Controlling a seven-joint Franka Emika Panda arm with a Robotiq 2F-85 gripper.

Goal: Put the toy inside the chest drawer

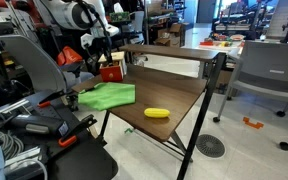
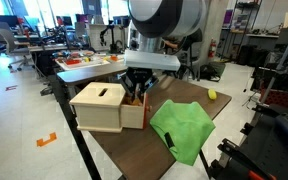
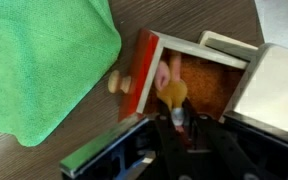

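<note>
A dark brown wood-grain table on a black metal frame, with a raised shelf of the same wood along one edge, carries three things in both exterior views. A small boxy chest, red-orange with pale wooden panels, stands near one corner. A crumpled bright green cloth lies flat just beside it, with a narrow strip of bare tabletop between them in the wrist view. A smooth yellow oblong object lies on its side beyond the cloth, apart from it.
</note>
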